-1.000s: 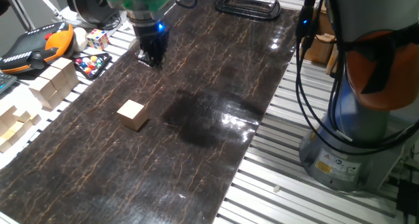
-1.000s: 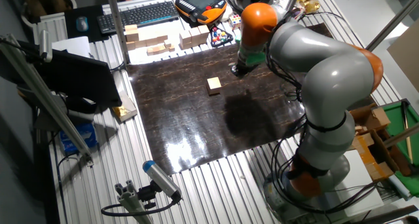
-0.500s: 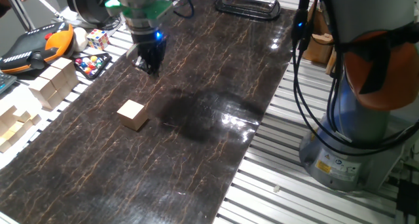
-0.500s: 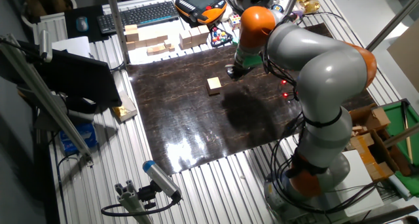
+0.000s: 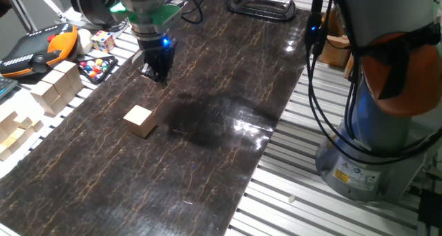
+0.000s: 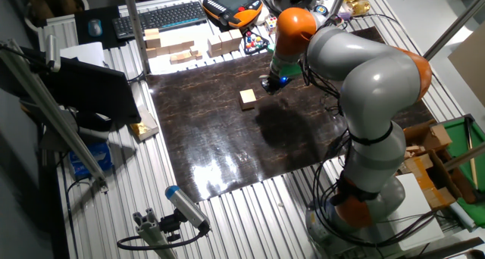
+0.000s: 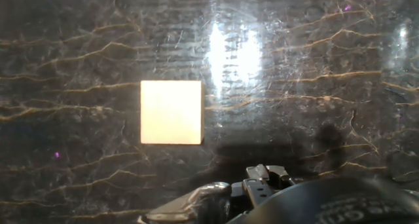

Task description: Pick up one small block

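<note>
The small block (image 5: 139, 121) is a plain light-tan wooden cube lying alone on the dark marble-patterned table top (image 5: 228, 77). It also shows in the other fixed view (image 6: 248, 98) and left of centre in the hand view (image 7: 171, 112). My gripper (image 5: 156, 73) hangs well above the table, a short way behind the block and apart from it; in the other fixed view (image 6: 270, 85) it is to the block's right. Its dark fingers point down, are closed and hold nothing.
Larger pale wooden blocks (image 5: 55, 87) stand at the table's left edge, with a Rubik's cube (image 5: 103, 41), a tray of coloured balls (image 5: 97, 68) and an orange pendant (image 5: 41, 48) behind them. A black clamp (image 5: 262, 5) lies at the far end. The arm's base (image 5: 373, 125) stands right.
My gripper has moved a little toward the block and lower over the table. The block has not moved.
</note>
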Motion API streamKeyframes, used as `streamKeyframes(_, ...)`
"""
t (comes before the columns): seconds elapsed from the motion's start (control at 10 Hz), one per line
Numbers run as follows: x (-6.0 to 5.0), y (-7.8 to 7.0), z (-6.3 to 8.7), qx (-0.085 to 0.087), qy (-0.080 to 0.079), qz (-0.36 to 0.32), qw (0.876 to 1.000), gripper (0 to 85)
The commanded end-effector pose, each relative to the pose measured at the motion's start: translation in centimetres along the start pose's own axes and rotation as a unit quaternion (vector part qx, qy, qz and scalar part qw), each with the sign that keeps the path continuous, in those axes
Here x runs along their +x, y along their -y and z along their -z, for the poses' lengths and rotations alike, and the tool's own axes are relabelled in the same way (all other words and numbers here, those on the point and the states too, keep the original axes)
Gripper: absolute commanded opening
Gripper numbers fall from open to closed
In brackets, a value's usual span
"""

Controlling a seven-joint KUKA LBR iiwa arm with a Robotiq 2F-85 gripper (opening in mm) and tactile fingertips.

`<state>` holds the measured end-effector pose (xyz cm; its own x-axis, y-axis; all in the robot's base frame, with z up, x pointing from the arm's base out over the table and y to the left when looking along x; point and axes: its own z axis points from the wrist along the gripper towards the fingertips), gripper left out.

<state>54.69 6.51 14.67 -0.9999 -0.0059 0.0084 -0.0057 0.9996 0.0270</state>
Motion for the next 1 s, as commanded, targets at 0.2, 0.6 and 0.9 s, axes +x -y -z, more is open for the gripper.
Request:
streamKeyframes(0.2, 0.0, 0.0, 0.0, 0.007, 0.004, 0.021, 1.000, 0.7)
streamKeyframes(0.6, 0.0, 0.0, 0.0, 0.004, 0.001, -0.001, 1.000, 0.7)
streamKeyframes(0.9, -0.6, -1.5, 0.3, 0.010, 0.014, -0.005, 1.000, 19.3)
